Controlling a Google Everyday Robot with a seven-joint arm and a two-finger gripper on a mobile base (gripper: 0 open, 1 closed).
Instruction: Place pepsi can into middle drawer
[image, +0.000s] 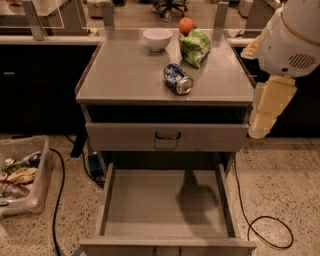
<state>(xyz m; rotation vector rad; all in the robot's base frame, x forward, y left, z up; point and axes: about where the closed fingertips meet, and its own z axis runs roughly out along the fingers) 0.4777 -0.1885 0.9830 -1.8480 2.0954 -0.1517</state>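
Note:
The pepsi can (177, 79), blue with silver ends, lies on its side on the grey cabinet top (125, 75), right of centre. The middle drawer (145, 205) is pulled out below, a wide grey tray with a bare floor that holds only a shadow. My gripper is in view. The white and cream arm (280, 65) shows at the right edge, beside the cabinet's right side and level with its top.
A white bowl (157, 38), a green snack bag (195, 47) and an orange fruit (186, 25) stand at the back of the top. The upper drawer (167, 136) is shut. A bin of trash (20, 175) sits on the floor at left. Cables (265, 230) lie at right.

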